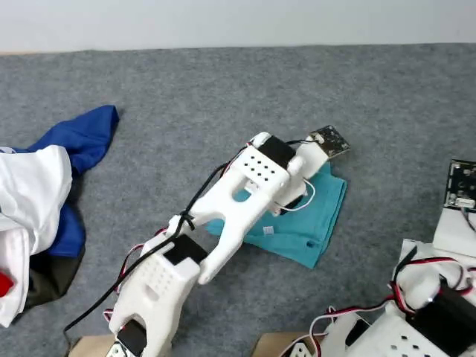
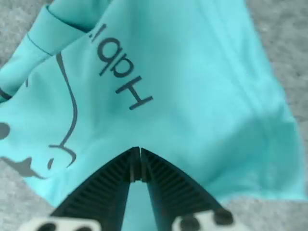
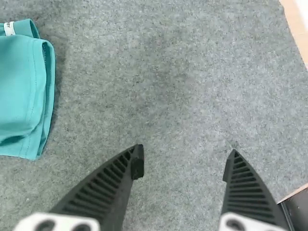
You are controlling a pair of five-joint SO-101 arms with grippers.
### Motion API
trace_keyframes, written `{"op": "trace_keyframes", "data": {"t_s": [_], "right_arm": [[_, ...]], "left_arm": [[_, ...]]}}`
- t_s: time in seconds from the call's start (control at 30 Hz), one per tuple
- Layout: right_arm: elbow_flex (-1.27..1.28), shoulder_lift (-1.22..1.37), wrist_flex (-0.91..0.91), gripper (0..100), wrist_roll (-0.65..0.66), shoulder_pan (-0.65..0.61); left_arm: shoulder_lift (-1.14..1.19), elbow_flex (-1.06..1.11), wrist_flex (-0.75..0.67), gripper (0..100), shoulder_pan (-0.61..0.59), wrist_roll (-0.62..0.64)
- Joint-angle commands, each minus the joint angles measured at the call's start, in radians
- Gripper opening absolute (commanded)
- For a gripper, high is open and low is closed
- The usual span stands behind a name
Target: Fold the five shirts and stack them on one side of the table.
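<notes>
Right at the near edge, the right arm [image 1: 428, 312] sits low in the corner of the table [image 1: 223, 97]. Its hand [image 3: 183, 166] is wide open, the two black ribbed fingers [image 3: 110, 187] well apart with nothing between them. It hangs over bare grey felt. From that wrist you can catch the folded edge of the teal shirt [image 3: 21, 86] off to one side, layers doubled over, well apart from this hand.

The left arm [image 1: 216, 223] rises from the near edge and stretches out over the middle of the table. Its hand [image 2: 135, 166] is closed, fingertips meeting at a sharp point, and it is right down on the teal shirt's cloth. I cannot tell whether any fabric is caught between the tips. Dark lettering and a line drawing show on the cloth under that wrist.

From above, that teal shirt lies a little right of centre as a compact, tilted rectangle, flat on the felt. The left arm's wrist covers its upper corner.

Away at the left edge, well apart from both arms, sits a loose heap. A white shirt [image 1: 30, 201] lies crumpled on top and a blue shirt [image 1: 85, 137] spills out behind it. A dark garment [image 1: 48, 279] is tucked underneath and a sliver of red [image 1: 4, 284] shows at the border.
</notes>
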Motion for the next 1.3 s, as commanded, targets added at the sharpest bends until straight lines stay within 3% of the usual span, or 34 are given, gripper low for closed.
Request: {"op": "trace_keyframes", "data": {"t_s": [0.0,0.37,0.5,0.9,1.07,1.27], "right_arm": [[-0.091,-0.002,0.036,27.3,-0.011,-0.005],[-0.091,-0.002,0.036,27.3,-0.011,-0.005],[-0.091,-0.002,0.036,27.3,-0.008,-0.005],[-0.083,0.007,0.033,27.3,-0.008,-0.01],[-0.026,-0.001,0.031,27.3,-0.008,-0.012],[-0.021,-0.002,0.033,27.3,-0.008,-0.01]], "left_arm": [[0.021,-0.031,-0.026,1,-0.003,-0.008],[0.049,-0.031,0.17,1,0.238,-0.008],[0.048,-0.048,0.169,1,0.176,-0.008],[0.06,-0.384,0.183,1,-0.181,0.021],[0.06,-0.387,0.13,1,-0.192,0.021],[0.06,-0.377,0.203,1,-0.11,0.026]]}}
